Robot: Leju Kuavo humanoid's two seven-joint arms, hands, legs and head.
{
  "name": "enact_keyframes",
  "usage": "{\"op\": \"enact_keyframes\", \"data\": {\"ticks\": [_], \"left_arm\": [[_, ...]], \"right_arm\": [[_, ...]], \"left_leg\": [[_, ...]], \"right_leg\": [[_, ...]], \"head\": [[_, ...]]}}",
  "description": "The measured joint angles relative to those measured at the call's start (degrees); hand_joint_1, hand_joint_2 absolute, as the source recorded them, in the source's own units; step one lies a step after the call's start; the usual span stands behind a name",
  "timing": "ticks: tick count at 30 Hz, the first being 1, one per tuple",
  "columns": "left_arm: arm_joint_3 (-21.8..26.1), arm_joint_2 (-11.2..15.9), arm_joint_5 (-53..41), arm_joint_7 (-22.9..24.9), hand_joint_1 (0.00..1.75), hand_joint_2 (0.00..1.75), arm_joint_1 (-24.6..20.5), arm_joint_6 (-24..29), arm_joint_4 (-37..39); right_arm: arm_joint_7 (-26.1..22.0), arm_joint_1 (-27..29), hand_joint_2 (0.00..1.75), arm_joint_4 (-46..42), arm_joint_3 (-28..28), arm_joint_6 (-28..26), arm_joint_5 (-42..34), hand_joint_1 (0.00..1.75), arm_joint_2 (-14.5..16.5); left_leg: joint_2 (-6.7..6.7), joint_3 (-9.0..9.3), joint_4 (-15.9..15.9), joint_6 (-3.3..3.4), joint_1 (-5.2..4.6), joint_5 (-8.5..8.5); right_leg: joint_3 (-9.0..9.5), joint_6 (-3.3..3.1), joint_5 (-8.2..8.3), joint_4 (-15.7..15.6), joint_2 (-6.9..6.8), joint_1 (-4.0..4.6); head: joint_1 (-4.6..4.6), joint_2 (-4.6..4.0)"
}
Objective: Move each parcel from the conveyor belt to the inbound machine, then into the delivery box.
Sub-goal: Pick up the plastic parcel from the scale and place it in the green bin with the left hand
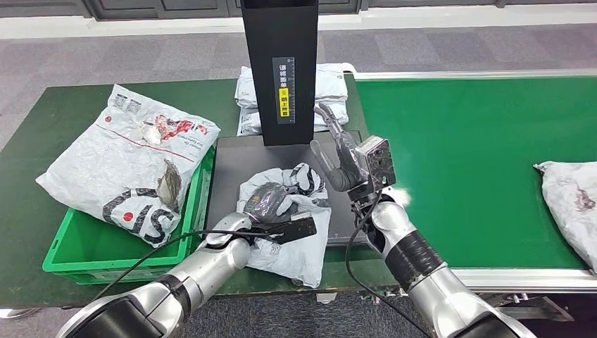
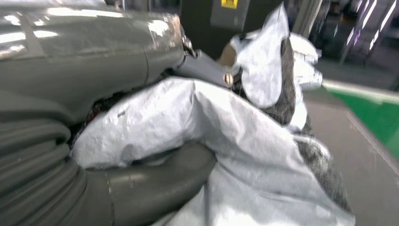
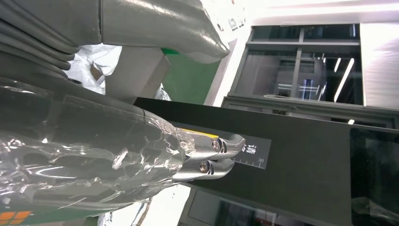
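The left hand [image 1: 271, 211] grips a crumpled white-and-black parcel [image 1: 288, 218] that lies on the dark grey platform of the inbound machine [image 1: 232, 165], the bag's near edge hanging over the platform's front toward the robot. In the left wrist view the thick grey thumb [image 2: 160, 186] presses under a fold of the white plastic while the upper part of the hand clamps it from the other side, so the bag [image 2: 244, 155] is bunched firmly between them.

The right hand [image 1: 345, 158] is raised above the platform's right side, just beside the machine's black upright column [image 1: 280, 63], holding nothing. Its fingers [image 3: 211, 157] are extended and lie close together, with the thumb set apart from them.

A green delivery box [image 1: 84, 246] stands on the dark green table left of the machine, and 1 large white parcel with red and black print [image 1: 134, 162] lies across its top, sticking out over the rim. Behind the column, 2 or more white parcels [image 1: 331, 88] are stacked on the table. To the right runs the bright green conveyor belt [image 1: 464, 155], and 1 grey-white parcel [image 1: 574, 204] lies at its far right, cut off by the picture's edge.
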Motion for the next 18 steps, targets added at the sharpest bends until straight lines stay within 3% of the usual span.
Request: {"op": "enact_keyframes", "data": {"ticks": [4, 5, 6, 8, 10, 14, 18], "left_arm": [[0.28, 0.00, 0.42, -0.57, 1.75, 1.75, 0.15, 1.56, -0.07], [1.09, 0.04, 1.09, -1.61, 1.75, 1.75, 0.28, 4.13, -0.33], [4.49, 0.31, 0.30, -4.38, 1.75, 1.75, 0.78, 8.52, -2.42], [16.53, 0.57, -3.85, -13.59, 1.75, 1.75, 2.37, 16.99, -9.98], [28.72, 0.22, -8.81, -21.15, 1.75, 1.75, 3.89, 18.96, -18.72], [43.07, 0.35, -10.80, -24.02, 1.75, 1.75, 5.78, 19.17, -37.15], [50.57, 1.66, -10.96, -24.12, 1.75, 1.75, 6.58, 19.21, -48.10]], "right_arm": [[-0.01, 0.23, 0.00, -0.25, -0.15, -0.09, 0.04, 0.00, -0.08], [-0.11, 0.75, 0.00, -0.65, -0.38, -0.27, 0.11, 0.00, -0.28], [-0.43, 2.03, 0.00, -1.41, -0.89, -0.41, 0.28, 0.00, -0.78], [-1.37, 4.90, 0.00, -2.87, -2.06, -0.53, 0.61, 0.00, -2.03], [-2.02, 6.07, 0.00, -3.17, -2.63, -0.17, 0.54, 0.00, -2.73], [-2.70, 6.19, 0.00, -2.28, -2.97, 0.34, -0.71, 0.00, -3.97], [-3.24, 6.48, 0.00, -1.65, -3.32, 0.46, -1.64, 0.00, -5.47]], "left_leg": [[0.00, 0.00, 0.00, 0.00, 0.00, 0.00], [0.00, -0.02, 0.00, 0.00, 0.00, 0.00], [0.01, -0.05, 0.00, 0.00, 0.00, 0.00], [0.07, -0.14, 0.00, 0.00, 0.00, 0.00], [0.21, -0.21, 0.00, -0.01, 0.01, 0.00], [0.48, -0.23, 0.00, -0.05, 0.03, -0.05], [0.36, -0.25, -0.01, -0.05, 0.06, -0.06]], "right_leg": [[-0.01, 0.00, 0.00, 0.00, 0.00, 0.00], [-0.02, 0.00, 0.00, 0.00, 0.00, 0.00], [-0.05, 0.00, 0.00, 0.00, 0.01, 0.01], [-0.16, -0.01, 0.01, 0.00, 0.07, 0.01], [-0.28, -0.02, 0.03, 0.01, 0.18, 0.01], [-0.39, -0.03, 0.04, 0.02, 0.45, 0.02], [-0.37, -0.04, 0.01, 0.02, 0.35, 0.05]], "head": [[-0.01, 0.00], [-0.01, 0.00], [-0.01, 0.00], [0.00, 0.00], [0.01, 0.00], [-0.01, 0.00], [-0.01, 0.00]]}}
